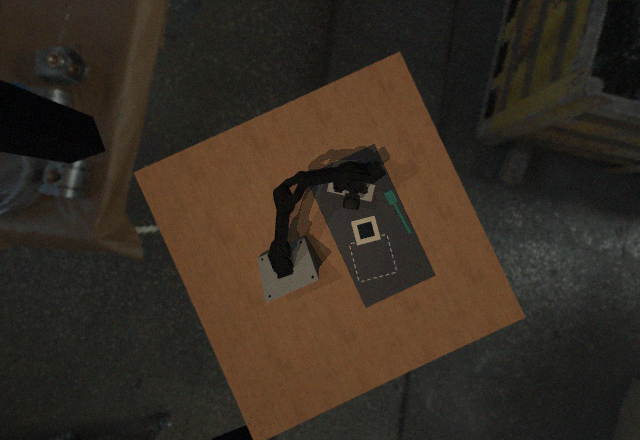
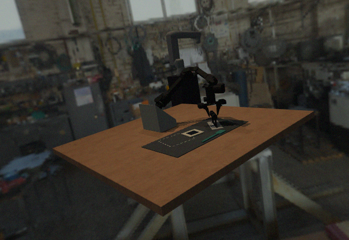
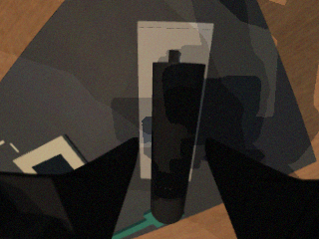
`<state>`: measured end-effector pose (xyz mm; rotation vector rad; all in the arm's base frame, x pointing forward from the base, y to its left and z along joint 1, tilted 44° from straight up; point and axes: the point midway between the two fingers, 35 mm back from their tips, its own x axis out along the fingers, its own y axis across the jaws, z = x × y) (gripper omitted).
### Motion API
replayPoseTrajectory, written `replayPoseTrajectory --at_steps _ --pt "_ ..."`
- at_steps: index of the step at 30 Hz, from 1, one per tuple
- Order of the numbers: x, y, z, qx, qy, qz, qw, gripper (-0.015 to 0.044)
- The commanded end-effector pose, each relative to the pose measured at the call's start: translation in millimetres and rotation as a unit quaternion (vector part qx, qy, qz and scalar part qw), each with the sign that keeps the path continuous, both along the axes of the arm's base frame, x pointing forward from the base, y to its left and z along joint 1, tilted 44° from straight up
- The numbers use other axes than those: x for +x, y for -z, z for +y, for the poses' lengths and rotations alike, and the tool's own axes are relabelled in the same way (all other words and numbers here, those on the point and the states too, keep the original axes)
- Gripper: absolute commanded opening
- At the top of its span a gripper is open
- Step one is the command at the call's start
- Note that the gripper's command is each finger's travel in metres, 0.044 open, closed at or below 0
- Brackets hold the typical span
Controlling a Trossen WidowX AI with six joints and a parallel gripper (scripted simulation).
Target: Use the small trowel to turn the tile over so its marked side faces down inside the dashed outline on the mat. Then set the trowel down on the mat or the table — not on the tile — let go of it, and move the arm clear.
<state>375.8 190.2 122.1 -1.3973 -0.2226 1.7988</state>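
Observation:
The tile (image 1: 374,220) (image 2: 184,133) (image 3: 60,142) is a cream square with a dark square on its upper face. It lies on the mat (image 1: 408,272) (image 2: 180,152) (image 3: 60,100), overlapping one end of the dashed outline (image 1: 396,272) (image 2: 172,146). The trowel (image 2: 214,121) (image 3: 169,194) has a thick black handle and a pale flat blade. It is over the mat's far end, with its handle raised and tilted. My gripper (image 1: 351,190) (image 2: 213,115) (image 3: 171,142) is open, with its fingers apart on either side of the handle. The blade is partly hidden by handle and arm.
A thin green tool (image 1: 401,215) (image 2: 213,136) (image 3: 151,217) with a small square head lies along the mat's long edge. The arm's grey base block (image 1: 279,288) (image 2: 150,119) stands on the wooden table (image 1: 413,337) (image 2: 135,172) beside the mat.

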Motion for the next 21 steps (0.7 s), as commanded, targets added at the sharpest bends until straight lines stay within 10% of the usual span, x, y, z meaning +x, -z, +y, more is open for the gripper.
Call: replayPoseTrajectory --at_steps 1,21 --pt "-0.1 0.8 0.0 0.0 -0.002 -0.001 1.0 0.027" --pt "-1.4 -31.8 -30.9 0.0 -0.007 -0.007 1.0 0.027"
